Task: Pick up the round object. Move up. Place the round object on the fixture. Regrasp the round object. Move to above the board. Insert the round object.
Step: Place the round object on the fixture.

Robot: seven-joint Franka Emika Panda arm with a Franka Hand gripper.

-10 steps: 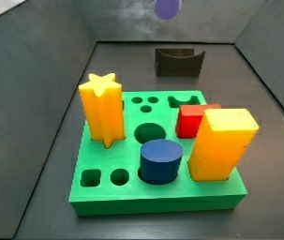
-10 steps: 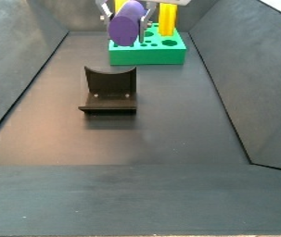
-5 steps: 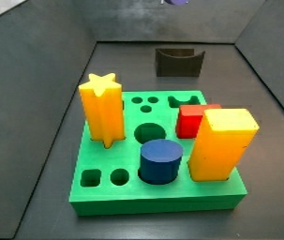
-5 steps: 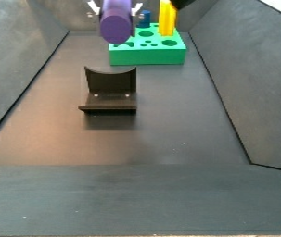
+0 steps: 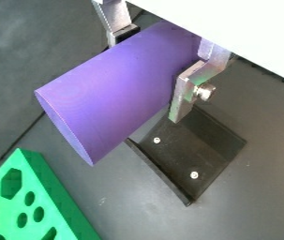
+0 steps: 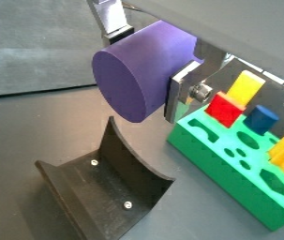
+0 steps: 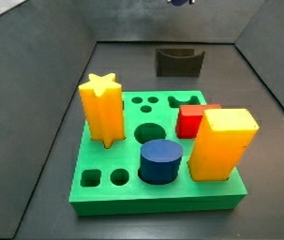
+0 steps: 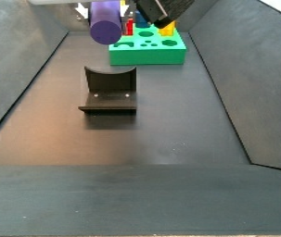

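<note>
The round object [image 5: 112, 94], a smooth purple cylinder, lies crosswise between the silver fingers [image 5: 189, 86] of my gripper [image 5: 151, 61], which is shut on it. In both wrist views it hangs in the air above the fixture [image 6: 107, 183], a dark block with a curved notch. A side view shows the round object [image 8: 104, 22] high over the floor, between the fixture [image 8: 108, 91] and the green board [image 8: 149, 48]. The board [image 7: 156, 150] has round and shaped holes. In the other side view the fixture [image 7: 178, 61] stands behind the board, and the gripper is almost out of view at the top.
On the board stand a yellow star peg [image 7: 101, 108], a thick dark blue cylinder [image 7: 160, 161], a red block [image 7: 194, 120] and a tall yellow block [image 7: 223, 142]. Sloping grey walls [image 8: 19, 83] enclose the dark floor on both sides.
The gripper has risen with the round object still in it and shifted left in a side view. It has almost left the top of the view that looks over the board.
</note>
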